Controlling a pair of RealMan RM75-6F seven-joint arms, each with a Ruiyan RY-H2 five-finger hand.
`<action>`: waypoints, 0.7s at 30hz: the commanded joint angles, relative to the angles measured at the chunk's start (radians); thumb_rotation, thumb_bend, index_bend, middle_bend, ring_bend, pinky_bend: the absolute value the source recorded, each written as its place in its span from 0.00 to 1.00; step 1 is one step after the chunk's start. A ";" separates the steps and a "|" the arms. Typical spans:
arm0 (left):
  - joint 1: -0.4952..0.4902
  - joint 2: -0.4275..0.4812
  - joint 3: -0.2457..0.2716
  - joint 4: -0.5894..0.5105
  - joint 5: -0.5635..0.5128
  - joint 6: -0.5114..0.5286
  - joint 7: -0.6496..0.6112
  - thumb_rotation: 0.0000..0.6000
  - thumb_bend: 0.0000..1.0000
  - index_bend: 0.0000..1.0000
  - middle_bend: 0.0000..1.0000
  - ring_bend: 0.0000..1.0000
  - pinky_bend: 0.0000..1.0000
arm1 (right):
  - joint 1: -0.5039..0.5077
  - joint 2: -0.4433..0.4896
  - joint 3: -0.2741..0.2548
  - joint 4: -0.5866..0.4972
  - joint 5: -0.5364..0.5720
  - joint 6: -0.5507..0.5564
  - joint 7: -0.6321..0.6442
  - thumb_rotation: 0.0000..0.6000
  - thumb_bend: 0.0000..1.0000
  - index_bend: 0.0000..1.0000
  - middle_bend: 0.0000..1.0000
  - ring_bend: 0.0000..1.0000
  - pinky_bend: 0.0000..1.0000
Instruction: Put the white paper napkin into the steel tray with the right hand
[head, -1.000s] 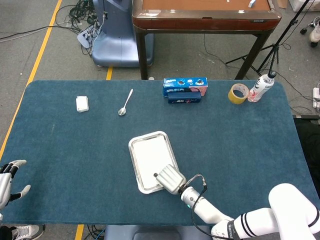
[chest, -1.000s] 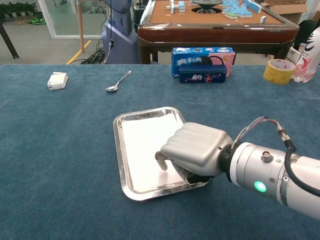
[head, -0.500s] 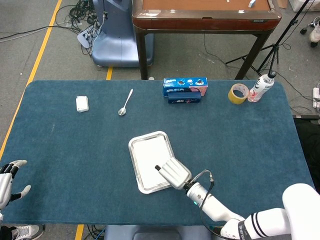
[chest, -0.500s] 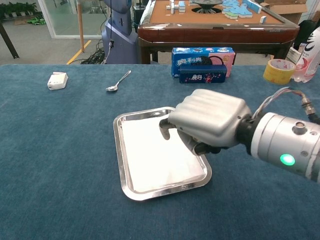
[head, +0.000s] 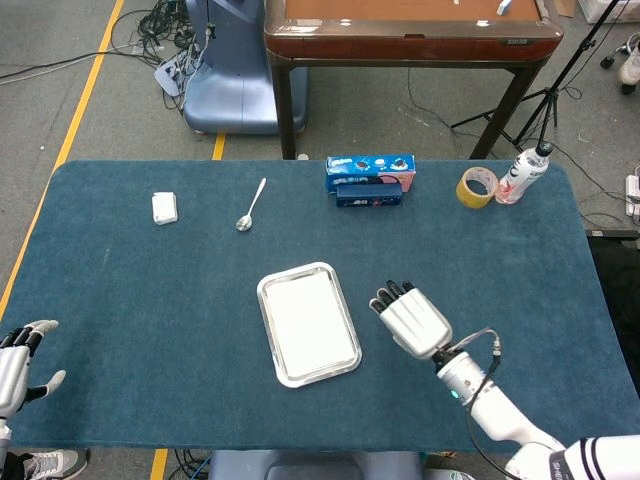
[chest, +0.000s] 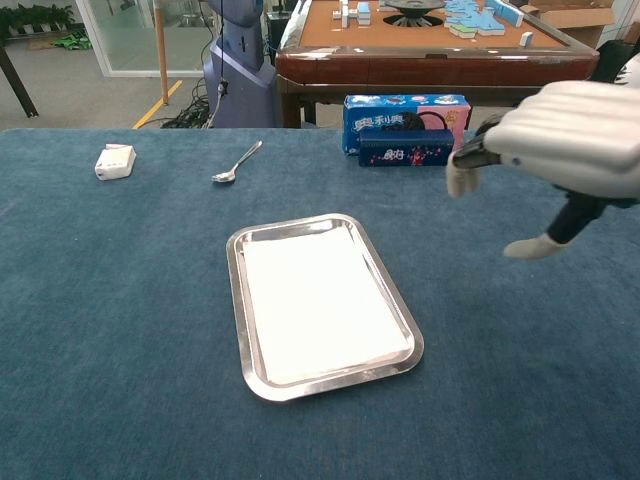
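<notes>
The white paper napkin (head: 307, 323) (chest: 318, 306) lies flat inside the steel tray (head: 272, 293) (chest: 236, 300) near the middle of the blue table. My right hand (head: 412, 318) (chest: 562, 140) hovers to the right of the tray, raised above the cloth, fingers spread and holding nothing. My left hand (head: 22, 362) shows at the far left table edge in the head view, fingers apart and empty.
A spoon (head: 250, 205) (chest: 236, 163) and a small white packet (head: 165, 207) (chest: 115, 161) lie at the back left. A blue box (head: 369, 180) (chest: 405, 126), a tape roll (head: 477, 187) (chest: 557, 142) and a bottle (head: 523, 173) stand along the back edge.
My right hand has lifted off the tray and swung to the right, its fingers opening, leaving the napkin lying in the tray. The left hand has not moved.
</notes>
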 joint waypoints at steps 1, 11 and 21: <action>0.001 -0.002 0.001 -0.001 0.004 0.003 0.004 1.00 0.20 0.24 0.22 0.21 0.32 | -0.070 0.066 -0.034 -0.029 -0.038 0.060 0.035 1.00 0.16 0.35 0.31 0.19 0.24; 0.002 -0.033 0.004 0.035 0.062 0.044 -0.010 1.00 0.20 0.24 0.22 0.21 0.33 | -0.298 0.130 -0.056 -0.005 -0.106 0.291 0.215 1.00 0.16 0.35 0.31 0.19 0.24; -0.001 -0.039 0.006 0.040 0.067 0.038 -0.012 1.00 0.20 0.24 0.22 0.21 0.33 | -0.464 0.123 -0.023 0.129 -0.162 0.436 0.459 1.00 0.16 0.35 0.31 0.19 0.24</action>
